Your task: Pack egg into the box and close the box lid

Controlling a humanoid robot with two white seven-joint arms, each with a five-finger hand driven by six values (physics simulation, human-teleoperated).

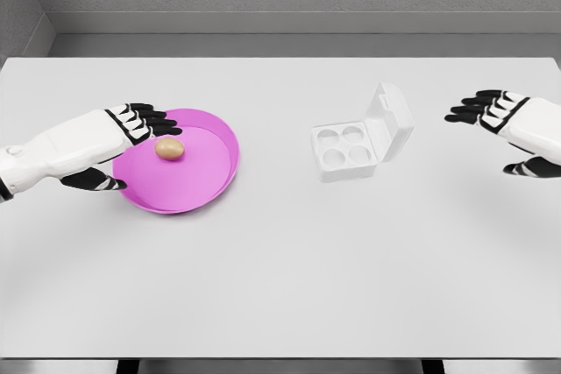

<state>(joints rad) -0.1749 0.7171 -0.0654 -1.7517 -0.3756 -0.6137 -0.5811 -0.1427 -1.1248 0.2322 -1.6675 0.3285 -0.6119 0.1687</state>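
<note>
One brown egg (169,149) lies in a shallow pink bowl (210,183) near the left edge of the white table (280,278). Over the bowl's left rim hangs the left hand (123,148), fingers spread, holding nothing, fingertips just beside the egg. Right of the table's middle sits a white egg box (361,142), lid upright, four cups bare. Near the right edge hovers the right hand (507,127), also spread and empty. Broad bare tabletop runs along the near edge and between bowl and box. No writing shows.
</note>
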